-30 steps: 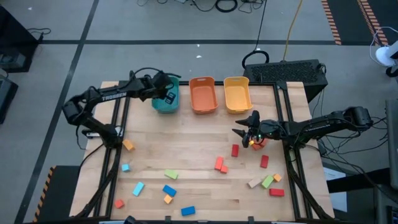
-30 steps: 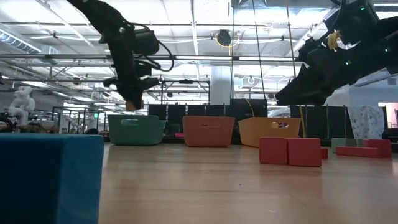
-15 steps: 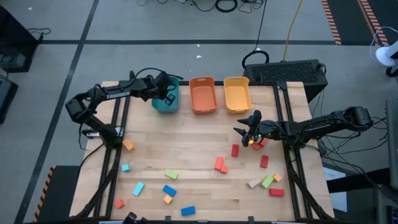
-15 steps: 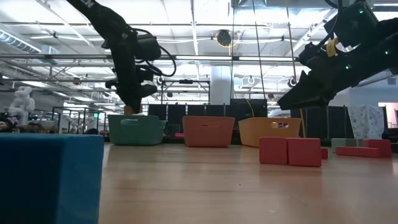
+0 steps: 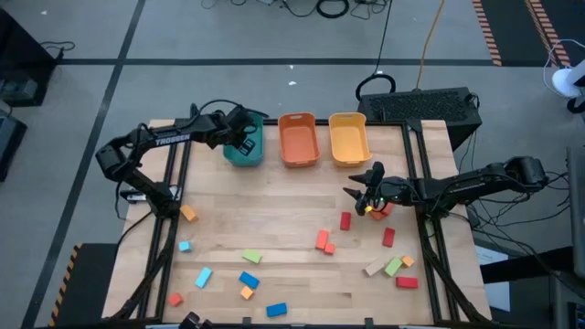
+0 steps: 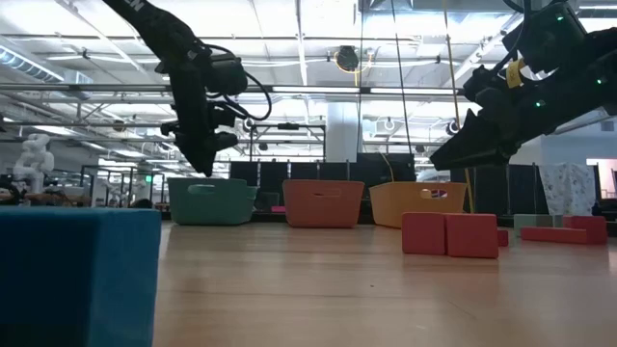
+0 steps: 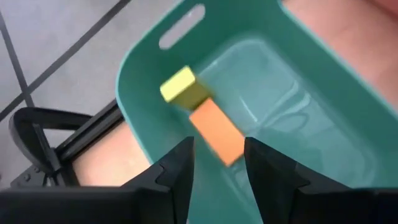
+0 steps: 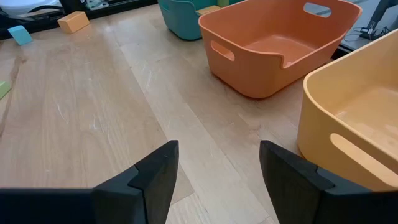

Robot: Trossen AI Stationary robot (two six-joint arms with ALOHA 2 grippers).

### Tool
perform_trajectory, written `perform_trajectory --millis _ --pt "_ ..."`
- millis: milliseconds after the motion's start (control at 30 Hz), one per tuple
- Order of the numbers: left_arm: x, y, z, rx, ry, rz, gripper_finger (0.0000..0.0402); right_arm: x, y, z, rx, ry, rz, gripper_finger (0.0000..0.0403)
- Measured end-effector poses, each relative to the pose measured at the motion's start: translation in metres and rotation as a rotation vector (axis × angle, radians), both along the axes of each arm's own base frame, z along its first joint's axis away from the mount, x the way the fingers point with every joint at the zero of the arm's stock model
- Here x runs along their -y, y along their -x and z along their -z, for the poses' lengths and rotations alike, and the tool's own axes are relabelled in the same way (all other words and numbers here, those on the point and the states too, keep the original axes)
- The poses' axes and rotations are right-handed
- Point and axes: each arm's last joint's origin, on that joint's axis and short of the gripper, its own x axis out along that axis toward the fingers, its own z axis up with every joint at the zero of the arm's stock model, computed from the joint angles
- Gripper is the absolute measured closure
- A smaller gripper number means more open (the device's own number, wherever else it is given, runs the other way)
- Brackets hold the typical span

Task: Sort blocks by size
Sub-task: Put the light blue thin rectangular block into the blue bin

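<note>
Your left gripper (image 7: 216, 163), fingers spread and empty above the teal plastic bin (image 7: 323, 81), has an orange wooden bar (image 7: 216, 131) and yellow wooden cube (image 7: 178, 86) below it; remaining wooden blocks (image 5: 249, 280) lie scattered on the worktop (image 5: 274, 215); risk: sizes mixed here.

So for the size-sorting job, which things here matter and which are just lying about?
Job:
- small coloured wooden blocks scattered on the table
- orange wooden bar and yellow wooden cube inside the teal plastic bin

Lying about:
- black case behind the table
- cables on the floor
</note>
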Motion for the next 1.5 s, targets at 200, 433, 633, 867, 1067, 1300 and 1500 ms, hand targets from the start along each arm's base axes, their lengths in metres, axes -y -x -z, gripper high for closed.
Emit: perform_trajectory --millis 200,433,633,867,1067,1300,1500 --pt "0.01 0.005 -0.017 -0.04 0.108 0.027 0.0258 0.0 0.0 -0.001 0.007 0.008 -0.004 0.0193" --pt "0.032 0.003 -0.038 -0.036 0.128 0.066 0.0258 0.0 -0.001 -0.003 0.032 0.006 -0.004 0.0193" --pt "0.059 0.004 -0.049 -0.02 0.139 0.087 0.0258 0.0 -0.002 -0.004 0.051 -0.003 -0.006 0.0193" --pt "0.097 0.007 -0.056 -0.029 0.186 0.078 0.0258 0.0 -0.002 -0.005 0.057 -0.009 -0.003 0.0193" --pt "0.13 0.007 -0.056 -0.057 0.219 0.084 0.0258 0.0 -0.002 -0.005 0.057 -0.013 -0.004 0.0193" --pt "0.163 0.005 -0.056 -0.048 0.23 0.116 0.0258 0.0 -0.002 -0.004 0.056 -0.013 -0.005 0.0193" --pt "0.189 0.004 -0.056 -0.034 0.262 0.186 0.0258 0.0 -0.002 -0.005 0.056 -0.012 -0.005 0.0193"
